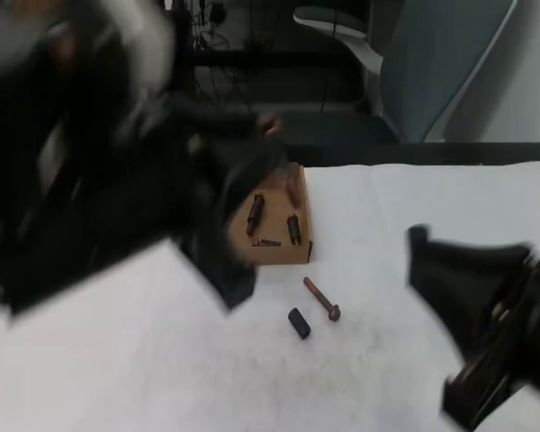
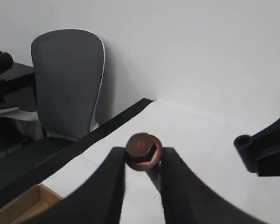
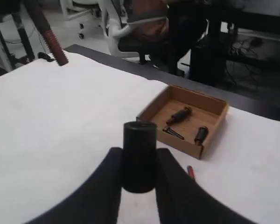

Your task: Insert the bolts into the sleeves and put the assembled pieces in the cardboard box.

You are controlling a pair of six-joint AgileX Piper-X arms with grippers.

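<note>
My left gripper (image 2: 143, 157) is shut on a rusty bolt (image 2: 142, 150), whose hexagonal head faces the camera. My right gripper (image 3: 139, 161) is shut on a black sleeve (image 3: 139, 154), held upright above the white bench. Farther off in the right wrist view, the threaded shank of the held bolt (image 3: 55, 43) hangs over the bench. The cardboard box (image 1: 299, 245) holds two dark assembled pieces (image 3: 179, 115) and a loose rusty bolt. A loose bolt (image 1: 322, 299) and a loose black sleeve (image 1: 299, 322) lie on the bench in front of the box.
The left arm (image 1: 117, 189) looms over the box's left side; the right arm (image 1: 490, 306) sits at the bench's right front. A grey chair (image 2: 70, 79) stands beyond the bench's far edge. A black strip (image 1: 414, 153) borders that edge.
</note>
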